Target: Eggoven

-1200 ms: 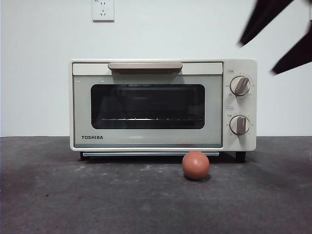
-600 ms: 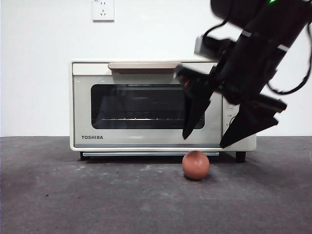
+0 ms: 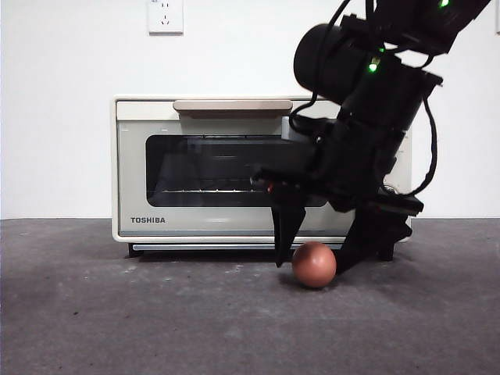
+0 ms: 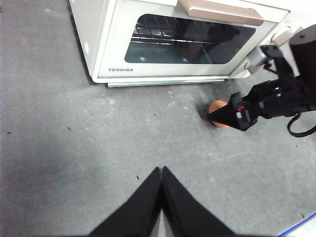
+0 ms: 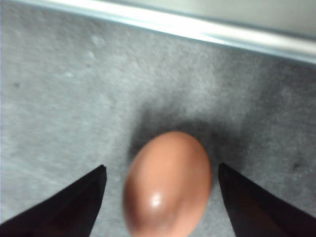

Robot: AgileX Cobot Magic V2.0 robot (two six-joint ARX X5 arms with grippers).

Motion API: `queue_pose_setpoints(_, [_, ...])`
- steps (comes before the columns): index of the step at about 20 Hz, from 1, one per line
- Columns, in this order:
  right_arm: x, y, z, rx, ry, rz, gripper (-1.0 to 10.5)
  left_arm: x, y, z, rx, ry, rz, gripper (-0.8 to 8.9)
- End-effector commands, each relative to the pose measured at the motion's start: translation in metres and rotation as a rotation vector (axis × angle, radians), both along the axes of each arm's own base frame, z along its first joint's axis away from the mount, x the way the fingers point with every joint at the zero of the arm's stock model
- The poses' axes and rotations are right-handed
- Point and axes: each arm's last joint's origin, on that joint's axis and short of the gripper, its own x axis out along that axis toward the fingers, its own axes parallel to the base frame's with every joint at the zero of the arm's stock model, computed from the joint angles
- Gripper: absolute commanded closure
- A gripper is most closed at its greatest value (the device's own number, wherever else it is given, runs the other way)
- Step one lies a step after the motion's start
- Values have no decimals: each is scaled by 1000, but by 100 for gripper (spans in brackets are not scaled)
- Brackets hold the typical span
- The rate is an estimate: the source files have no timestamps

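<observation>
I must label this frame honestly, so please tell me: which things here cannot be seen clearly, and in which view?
- Toaster oven: front view, the right arm hides both knobs and the window's right part.
- Egg: right wrist view, blurred and cut off by the picture's edge.
- Right gripper: jaws open beside the egg; contact cannot be told.
- Left gripper: shut, waiting apart.

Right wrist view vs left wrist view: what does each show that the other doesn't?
Only the right wrist view shows the right gripper from its own camera, jaws open on either side of the egg, not touching it. Only the left wrist view shows the shut left gripper, the TOSHIBA toaster oven's closed door, beige handle and wire rack. Both show the egg on the grey tabletop by the oven's front edge.
</observation>
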Motion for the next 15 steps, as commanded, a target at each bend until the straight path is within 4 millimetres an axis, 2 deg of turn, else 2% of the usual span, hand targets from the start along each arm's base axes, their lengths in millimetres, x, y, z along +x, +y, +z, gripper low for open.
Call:
queue_pose_setpoints(1, [3, 6, -3, -10, -4, -1, 616, 0, 0, 6, 4, -30, -13, 806])
queue_pose_setpoints(9, [2, 5, -3, -20, -4, 3, 944, 0, 0, 6, 5, -33, -14, 806])
queue_pose_setpoints(12, [0, 5, 4, 6, -4, 36, 944, 6, -1, 7, 2, -36, -19, 806])
queue_pose_setpoints(15, [-11, 3, 26, 12, -44, 79, 944, 21, -7, 12, -17, -55, -67, 806])
